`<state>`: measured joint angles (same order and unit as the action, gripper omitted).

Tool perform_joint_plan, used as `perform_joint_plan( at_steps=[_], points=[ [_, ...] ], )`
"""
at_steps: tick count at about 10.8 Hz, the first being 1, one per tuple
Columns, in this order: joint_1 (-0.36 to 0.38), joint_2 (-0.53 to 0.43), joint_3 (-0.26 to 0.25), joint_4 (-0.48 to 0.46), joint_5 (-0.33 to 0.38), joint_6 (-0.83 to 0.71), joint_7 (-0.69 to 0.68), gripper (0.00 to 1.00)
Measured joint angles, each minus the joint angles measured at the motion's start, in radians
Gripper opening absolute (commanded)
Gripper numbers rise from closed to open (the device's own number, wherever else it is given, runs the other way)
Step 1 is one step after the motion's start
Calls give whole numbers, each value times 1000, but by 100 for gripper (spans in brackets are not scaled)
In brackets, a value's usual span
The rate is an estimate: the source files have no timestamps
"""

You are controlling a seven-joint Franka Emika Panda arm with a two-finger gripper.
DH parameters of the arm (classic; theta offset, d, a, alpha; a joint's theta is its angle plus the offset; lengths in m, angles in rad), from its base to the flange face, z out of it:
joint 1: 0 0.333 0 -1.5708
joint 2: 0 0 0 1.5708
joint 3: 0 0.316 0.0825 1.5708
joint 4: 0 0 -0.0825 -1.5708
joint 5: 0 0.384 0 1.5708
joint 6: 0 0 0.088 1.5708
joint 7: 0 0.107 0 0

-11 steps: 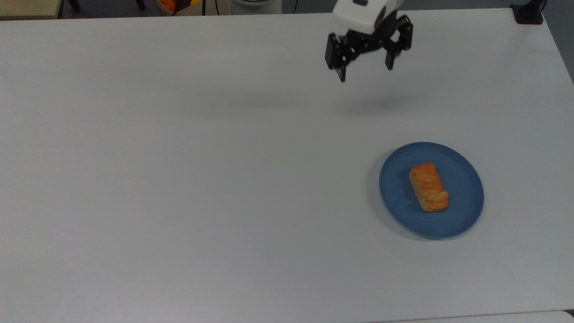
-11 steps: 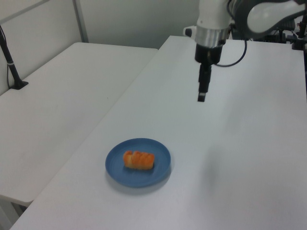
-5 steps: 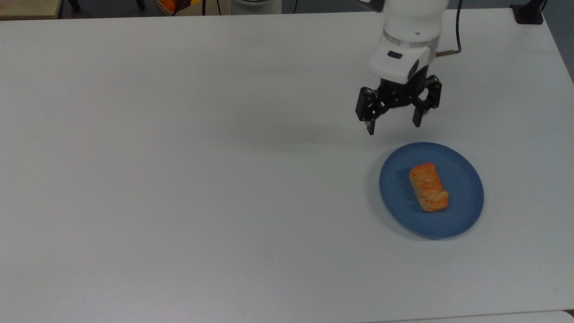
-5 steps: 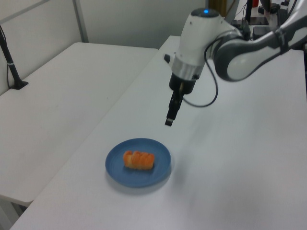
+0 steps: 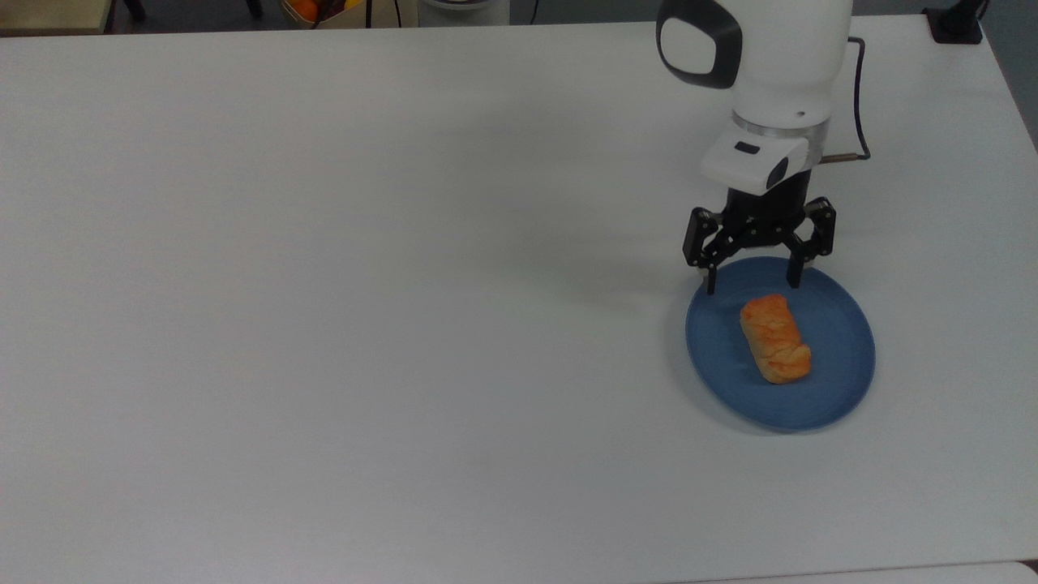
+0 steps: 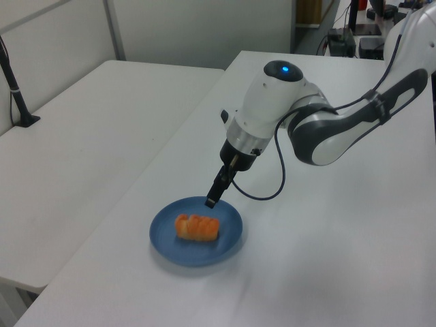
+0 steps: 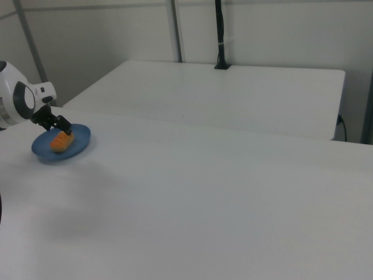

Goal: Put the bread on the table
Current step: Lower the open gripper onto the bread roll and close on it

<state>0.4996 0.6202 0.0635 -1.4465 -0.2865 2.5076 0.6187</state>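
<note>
Descending gripper (image 5: pixel 752 285) now over plate (image 5: pixel 843 389) rim, bread (image 5: pixel 775 338) unmoved

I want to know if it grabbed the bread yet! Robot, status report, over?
Gripper open, empty, over the blue plate's rim. Bread lying on the plate, not yet grasped. Table around it free, nothing blocking.

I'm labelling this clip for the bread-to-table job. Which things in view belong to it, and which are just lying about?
Part of the job:
- bread
- blue plate under it
- table
- gripper, jaws open over the plate's rim

Just lying about:
- black post on the neighbouring table
</note>
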Motion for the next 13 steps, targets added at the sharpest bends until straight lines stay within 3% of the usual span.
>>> perform_joint_plan(
  at_steps=[4,6,7,8,9,10,11,13],
  points=[
    [3,87,0,37,-87,119,16,100],
    [11,102,3,43,-93,121,16,100],
    [20,107,3,43,-93,121,16,95],
    [28,114,4,43,-93,121,17,74],
    [33,122,3,43,-100,121,17,46],
    [35,128,4,43,-133,121,17,27],
    [37,130,6,43,-158,121,18,16],
    [37,130,14,43,-166,121,18,10]
  ],
)
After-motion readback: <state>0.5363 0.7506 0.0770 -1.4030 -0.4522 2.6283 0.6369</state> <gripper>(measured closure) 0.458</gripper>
